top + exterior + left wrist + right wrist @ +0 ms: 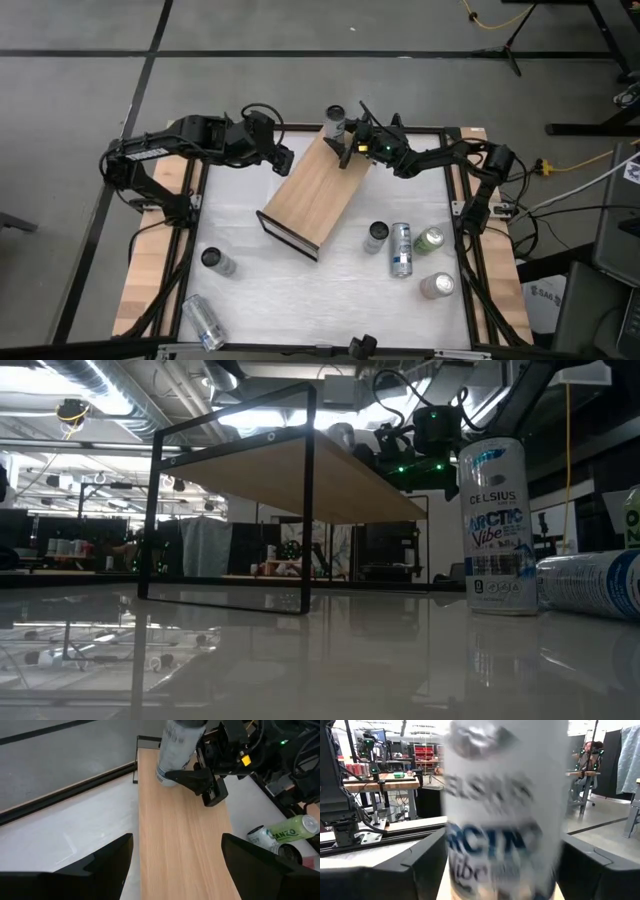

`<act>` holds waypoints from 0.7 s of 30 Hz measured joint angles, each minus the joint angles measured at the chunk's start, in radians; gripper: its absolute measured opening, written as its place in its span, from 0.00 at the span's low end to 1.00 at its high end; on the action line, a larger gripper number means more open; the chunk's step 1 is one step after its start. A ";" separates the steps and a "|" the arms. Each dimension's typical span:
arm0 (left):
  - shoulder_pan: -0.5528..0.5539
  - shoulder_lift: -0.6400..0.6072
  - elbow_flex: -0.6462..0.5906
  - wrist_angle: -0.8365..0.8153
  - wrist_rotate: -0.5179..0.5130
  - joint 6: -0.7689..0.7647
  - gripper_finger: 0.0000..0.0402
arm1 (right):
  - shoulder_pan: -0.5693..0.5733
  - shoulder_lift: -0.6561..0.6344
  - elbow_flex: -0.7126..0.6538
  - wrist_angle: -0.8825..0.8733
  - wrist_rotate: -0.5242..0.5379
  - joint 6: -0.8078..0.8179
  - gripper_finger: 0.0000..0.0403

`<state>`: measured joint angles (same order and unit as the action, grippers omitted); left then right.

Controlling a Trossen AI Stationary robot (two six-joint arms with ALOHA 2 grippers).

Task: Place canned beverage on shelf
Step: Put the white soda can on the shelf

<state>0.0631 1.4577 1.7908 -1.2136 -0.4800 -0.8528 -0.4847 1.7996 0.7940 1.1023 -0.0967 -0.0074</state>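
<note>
The shelf (315, 190), a light-wood board on black frame ends, stands slantwise on the white table. A silver canned beverage (175, 750) stands upright with its base on the board's far end (335, 122). My right gripper (347, 138) reaches in level from the right. It is open, with one finger close on each side of the can (505, 820). My left gripper (177, 865) hovers open above the middle of the board, pointing slantwise down toward the can, with nothing between its fingers. My right gripper has its fingers (192, 776) beside the lower half of the can, coming level across the board's far end. I cannot tell whether the pads touch the can's sides. The can stands upright on the board.
Several more cans are on the table: upright ones (215, 260) (377, 235), a lying silver one (401, 250), a green one (430, 240) and one near the front left (203, 322). The low view shows one upright can (492, 525) close by.
</note>
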 joint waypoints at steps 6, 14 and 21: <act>0.000 0.012 0.000 0.003 -0.001 0.022 0.74 | 0.000 0.000 0.000 -0.001 0.000 -0.001 0.78; 0.000 0.021 0.000 0.003 0.001 0.026 0.74 | 0.000 -0.004 -0.001 0.003 0.000 0.000 0.78; 0.000 0.021 0.000 0.003 0.012 0.026 0.74 | 0.000 -0.060 -0.002 -0.003 0.000 0.003 0.78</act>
<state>0.0631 1.4784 1.7908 -1.2104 -0.4678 -0.8272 -0.4850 1.7398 0.7918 1.0991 -0.0969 -0.0048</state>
